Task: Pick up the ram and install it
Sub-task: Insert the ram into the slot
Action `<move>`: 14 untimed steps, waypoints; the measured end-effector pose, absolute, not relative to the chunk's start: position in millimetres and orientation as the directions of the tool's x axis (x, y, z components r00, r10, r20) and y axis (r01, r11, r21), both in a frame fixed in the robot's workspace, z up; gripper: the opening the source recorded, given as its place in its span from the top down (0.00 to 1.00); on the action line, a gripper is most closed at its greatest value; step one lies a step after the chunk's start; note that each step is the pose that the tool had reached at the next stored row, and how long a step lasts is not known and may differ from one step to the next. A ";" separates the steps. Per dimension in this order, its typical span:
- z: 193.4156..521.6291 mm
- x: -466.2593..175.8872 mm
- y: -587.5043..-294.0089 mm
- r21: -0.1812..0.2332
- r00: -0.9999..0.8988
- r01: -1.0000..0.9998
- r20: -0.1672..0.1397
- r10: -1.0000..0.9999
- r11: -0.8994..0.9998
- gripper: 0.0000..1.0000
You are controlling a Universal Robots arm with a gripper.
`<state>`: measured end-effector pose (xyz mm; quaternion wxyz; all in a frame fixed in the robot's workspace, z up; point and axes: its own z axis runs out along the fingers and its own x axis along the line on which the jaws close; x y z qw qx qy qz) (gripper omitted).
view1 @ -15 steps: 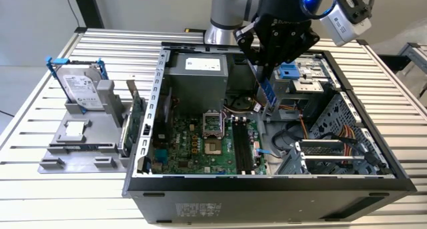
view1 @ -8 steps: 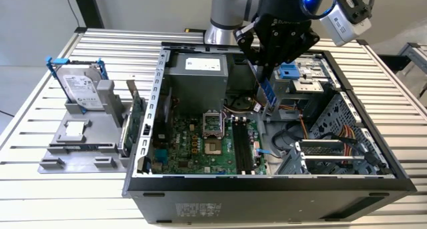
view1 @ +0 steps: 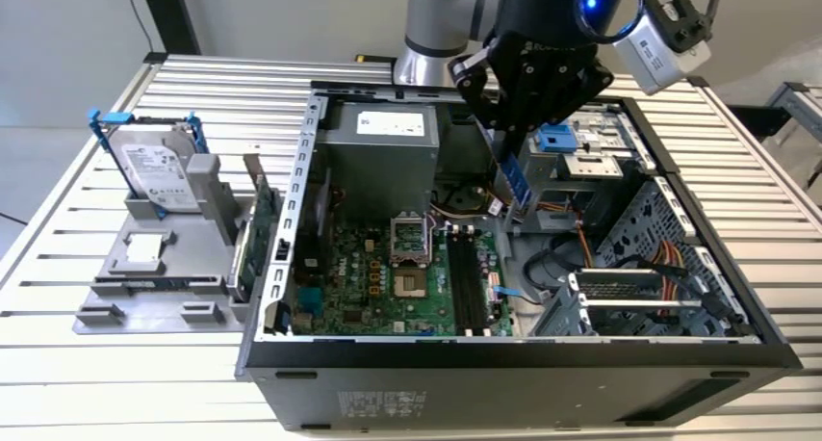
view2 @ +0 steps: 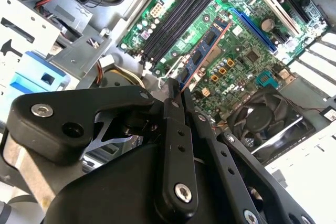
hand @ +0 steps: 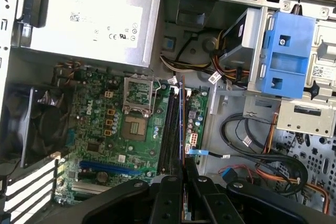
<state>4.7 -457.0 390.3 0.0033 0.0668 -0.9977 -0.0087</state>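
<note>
My gripper (view1: pixel 503 131) hangs over the open computer case (view1: pixel 276 268), shut on the ram (view1: pixel 511 179). The ram is a narrow stick held on edge and hanging below the fingers, above the motherboard (view1: pixel 385 287). In the second wrist view the ram (view2: pixel 202 51) stretches away from the black fingertips (view2: pixel 173 103), showing its chips. In the first wrist view the ram (hand: pixel 182 124) appears edge-on, running along the black memory slots (hand: pixel 169 129), beside their right side. It is still above the slots (view1: pixel 469 282), not seated. The slots (view2: pixel 176 22) look empty.
A grey power supply (view1: pixel 379 152) fills the case's far end, with a blue drive caddy (view1: pixel 559 138) and orange cables (view1: pixel 642 268) at the exterior view's right. Outside the case, a fixture (view1: pixel 161 268) holds a hard drive in blue rails (view1: pixel 154 167) and a green expansion card (view1: pixel 264 229).
</note>
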 end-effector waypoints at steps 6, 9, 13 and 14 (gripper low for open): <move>389.5 4.7 -457.0 0.018 -0.991 -0.133 0.005 -0.133 0.991 1.00; 388.8 4.7 -456.9 0.018 -0.991 -0.133 0.005 -0.133 0.991 1.00; 387.3 4.7 -456.9 0.018 -0.991 -0.133 0.005 -0.133 0.991 1.00; 386.9 4.7 -456.9 0.018 -0.991 -0.133 0.005 -0.133 0.991 1.00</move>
